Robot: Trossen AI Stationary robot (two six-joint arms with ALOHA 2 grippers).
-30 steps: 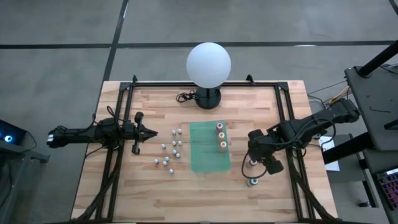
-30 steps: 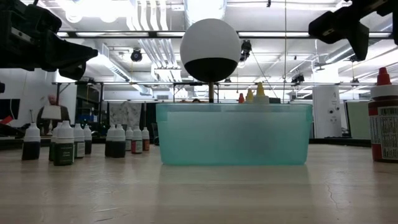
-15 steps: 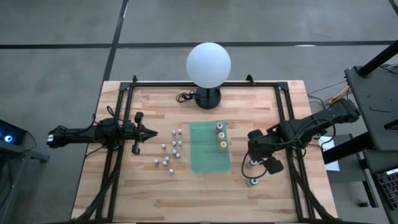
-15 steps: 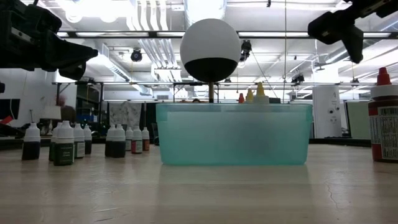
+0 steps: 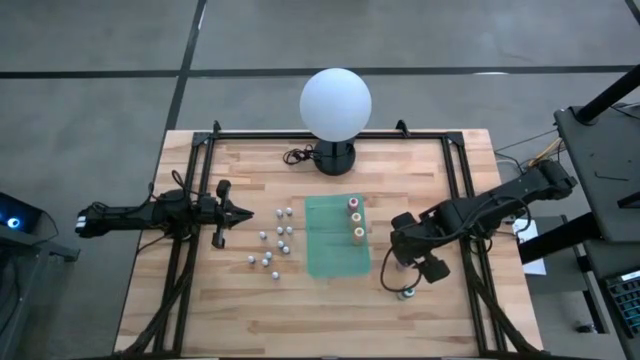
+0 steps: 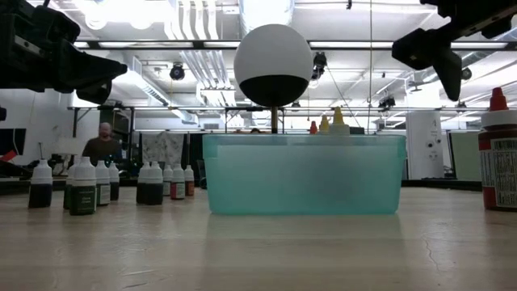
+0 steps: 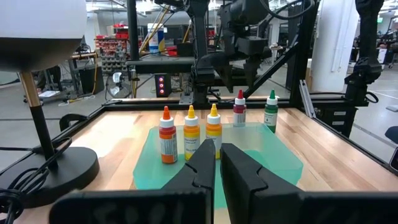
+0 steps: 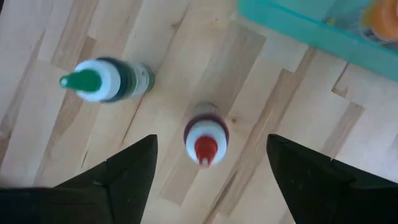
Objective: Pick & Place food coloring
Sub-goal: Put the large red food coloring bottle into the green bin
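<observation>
A red-topped food coloring bottle [image 8: 206,142] stands upright on the wood right of the teal tray [image 5: 330,250]. My right gripper [image 8: 211,146] hangs open above it, pointing down, one finger on either side and clear of it. A green-topped bottle [image 8: 99,79] stands close by, nearer the table's near edge [image 5: 406,292]. Three colour-topped bottles [image 5: 357,219] stand in the tray. Several small whitish bottles [image 5: 270,242] stand left of the tray. My left gripper [image 5: 240,213] waits shut and level at the table's left.
A white globe lamp [image 5: 336,100] stands at the table's far edge, its cable [image 5: 295,156] beside the base. Black frame rails [image 5: 462,190] run along both sides. Bare wood lies near the front edge. A person [image 6: 101,144] shows far off in the room.
My right gripper has sunk a little toward the red-topped bottle and shifted slightly toward the table's left, still pointing down. No bottle has moved.
</observation>
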